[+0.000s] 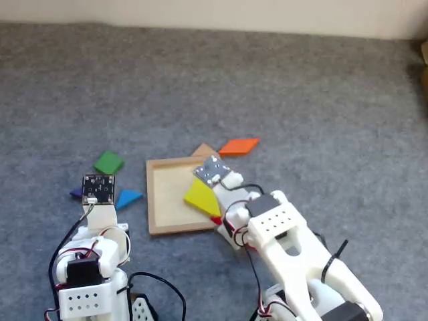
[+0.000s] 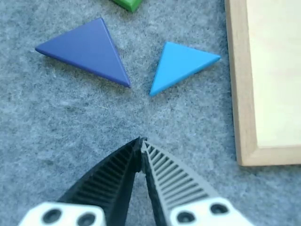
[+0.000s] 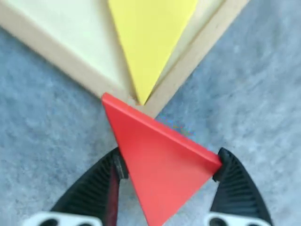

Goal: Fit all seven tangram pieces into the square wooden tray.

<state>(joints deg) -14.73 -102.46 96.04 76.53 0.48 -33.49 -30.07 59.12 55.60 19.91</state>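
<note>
triangle [image 3: 160, 155], the red one, clamped in my right gripper [image 3: 169, 162] at the tray [image 3: 47, 47] corner; left gripper [image 2: 141, 141] pinched closed, empty.

I see a first triangle [image 1: 200, 195] in the tray [image 1: 150, 197], tip in its near right corner. My right tool [image 3: 169, 162] holds a second triangle [image 3: 155, 150] at that corner, outside. Left of the tray lie an outer triangle [image 2: 87, 49] and an inner triangle [image 2: 178, 63], with my left tool [image 2: 141, 140] just before them.
</note>
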